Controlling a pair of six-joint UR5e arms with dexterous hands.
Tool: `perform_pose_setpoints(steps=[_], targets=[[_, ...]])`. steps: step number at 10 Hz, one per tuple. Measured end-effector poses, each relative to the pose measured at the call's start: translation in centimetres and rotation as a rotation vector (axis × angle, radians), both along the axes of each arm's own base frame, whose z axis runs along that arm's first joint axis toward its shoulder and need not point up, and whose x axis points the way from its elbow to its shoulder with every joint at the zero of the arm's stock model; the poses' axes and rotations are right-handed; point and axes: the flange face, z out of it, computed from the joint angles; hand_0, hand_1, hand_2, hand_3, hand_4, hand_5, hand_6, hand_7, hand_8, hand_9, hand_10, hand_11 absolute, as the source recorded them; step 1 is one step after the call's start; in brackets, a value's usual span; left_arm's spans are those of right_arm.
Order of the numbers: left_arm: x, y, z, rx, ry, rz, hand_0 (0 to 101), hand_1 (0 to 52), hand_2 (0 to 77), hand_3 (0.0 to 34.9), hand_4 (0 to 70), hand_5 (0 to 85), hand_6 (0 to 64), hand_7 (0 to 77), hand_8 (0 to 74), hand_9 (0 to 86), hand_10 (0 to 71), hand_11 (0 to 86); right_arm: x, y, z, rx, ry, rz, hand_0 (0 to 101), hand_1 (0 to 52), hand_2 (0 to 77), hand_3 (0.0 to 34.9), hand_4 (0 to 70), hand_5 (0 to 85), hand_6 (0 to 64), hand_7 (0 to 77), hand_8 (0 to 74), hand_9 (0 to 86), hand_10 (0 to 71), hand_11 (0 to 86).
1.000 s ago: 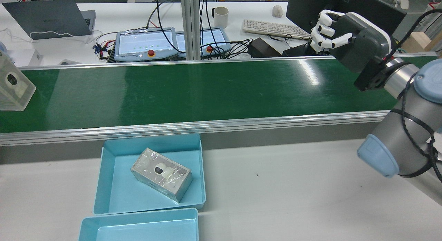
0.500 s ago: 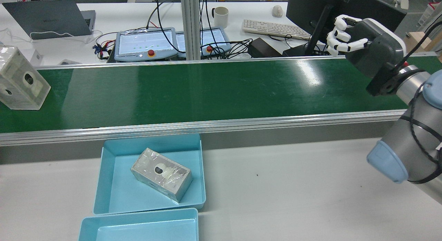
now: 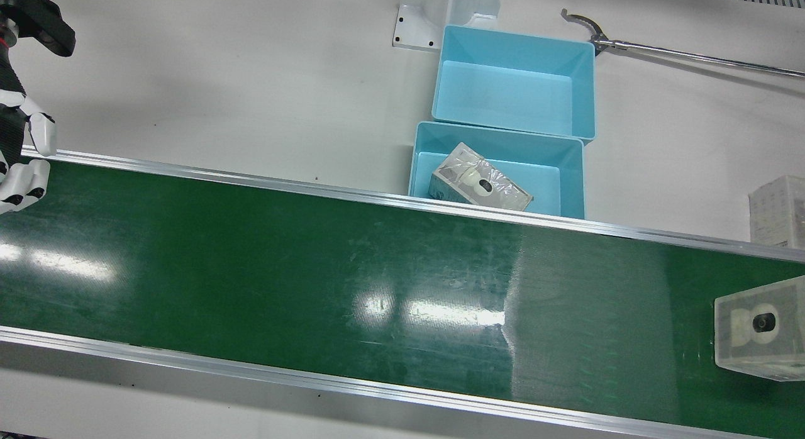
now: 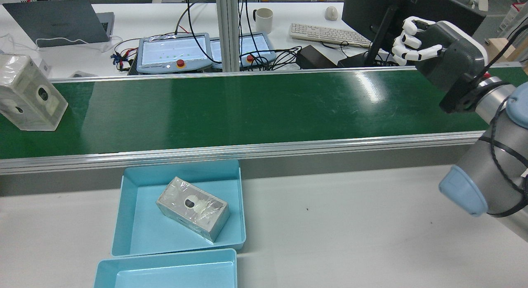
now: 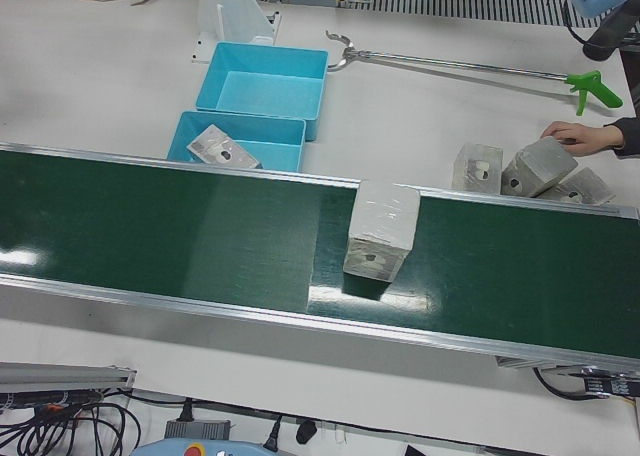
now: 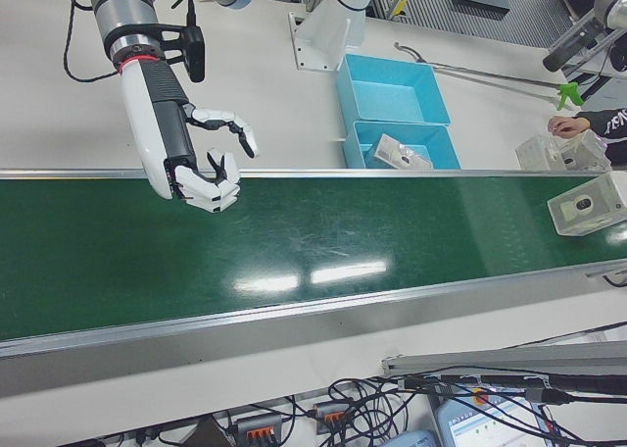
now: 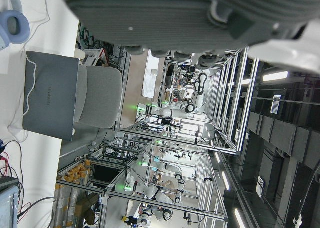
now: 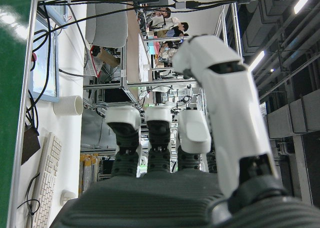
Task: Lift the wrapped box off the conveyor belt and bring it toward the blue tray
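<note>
Right hand (image 6: 201,168) hovers above the green conveyor belt (image 4: 247,106) at the robot's right end, fingers (image 4: 406,40) loosely curled and apart, holding nothing; same hand shows at the left edge of the front view (image 3: 19,156) and in the rear view (image 4: 429,44). Left hand (image 7: 200,18) shows only as a dark palm edge in its own camera, which faces away across the room; cannot tell how its fingers stand. Wrapped box (image 4: 31,99) stands upright on the belt at the far opposite end from the right hand, well apart from it, clear film over it, round dark hole on the face; also seen in the front view (image 3: 758,329), left-front view (image 5: 382,231) and right-front view (image 6: 588,204). Two blue trays sit on the white surface (image 4: 350,222) just beside the belt's robot-side rail. Nearer blue tray (image 4: 132,234) holds a second wrapped box (image 4: 193,208) lying flat and angled. Other blue tray (image 3: 516,90) touches it on the side away from the belt and has nothing in it. Long grabber tool (image 5: 470,68) with green handle lies on the surface beyond the trays. More wrapped boxes (image 5: 520,171) are grouped on the surface near the belt's end, a person's hand (image 5: 572,136) resting on one. Laptop (image 4: 62,22), mug (image 4: 264,20) and keyboard (image 4: 328,34) sit on the desk behind the belt.
</note>
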Motion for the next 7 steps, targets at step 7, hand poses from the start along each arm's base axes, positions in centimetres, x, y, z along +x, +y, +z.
perform_pose_setpoints(steps=[7], targets=[[0.0,0.0,0.0,0.0,0.0,0.0,0,0.0,0.5,0.0,0.0,1.1,0.0,0.0,0.0,0.0,0.0,0.0,-5.6,-2.9,-6.2,0.151,-0.079,-0.15,51,21.3,60.5,0.6,65.4,70.4,62.7,69.8,69.8,69.8,62.7,69.8]])
